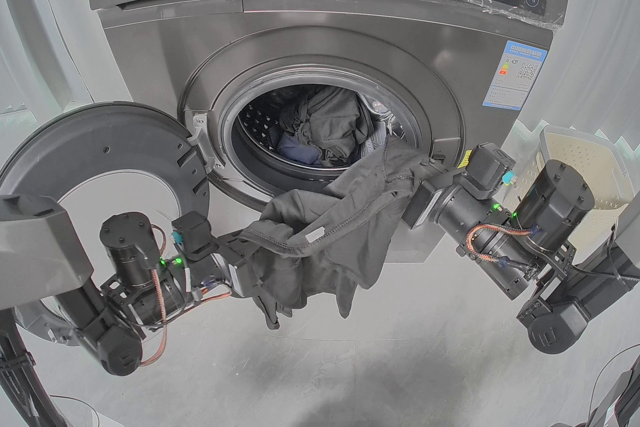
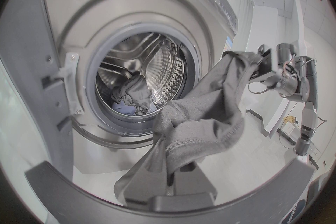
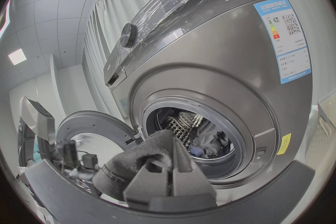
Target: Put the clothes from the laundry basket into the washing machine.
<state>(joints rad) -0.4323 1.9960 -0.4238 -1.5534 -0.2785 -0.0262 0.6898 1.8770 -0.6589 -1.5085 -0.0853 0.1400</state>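
The door hangs wide open at left as I hold a dark garment slung before the mouth of the washing machine. My left gripper is clenched on its lower left edge, and my right gripper is clamped on its upper right corner. More dark clothes lie inside the drum. The laundry basket stands at right, beside the machine.

garment before washing machine | clothes inside | laundry basket to right
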